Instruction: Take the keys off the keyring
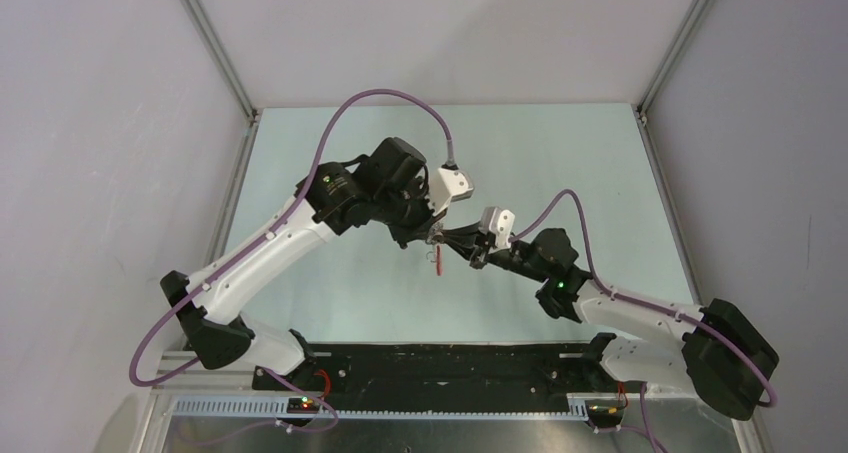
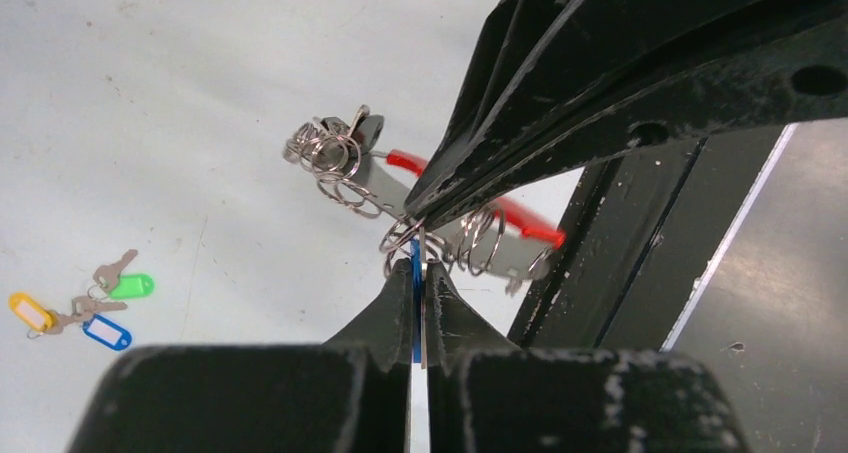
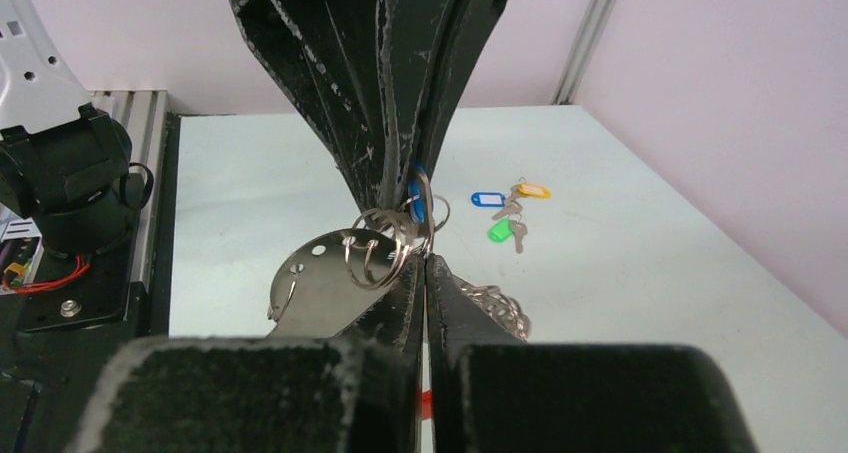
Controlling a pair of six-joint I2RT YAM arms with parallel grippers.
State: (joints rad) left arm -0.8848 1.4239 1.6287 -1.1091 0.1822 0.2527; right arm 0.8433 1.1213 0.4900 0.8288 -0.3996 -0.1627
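Observation:
Both grippers meet above the middle of the table. My left gripper is shut on the keys, pinching a blue tag and a thin silvery blade edge-on between its fingers. The keyring is a tangle of thin silvery rings on a curved metal plate, with a red strap that hangs below the grippers. My right gripper is shut on a ring of the keyring, tip to tip with the left gripper. The blue tag shows beside the left fingertips.
A separate small key cluster with yellow, green and blue tags lies on the pale table, also seen as the tagged cluster beyond the grippers. More of the keyring's thin rings show by my right fingers. Black base rail runs along the near edge.

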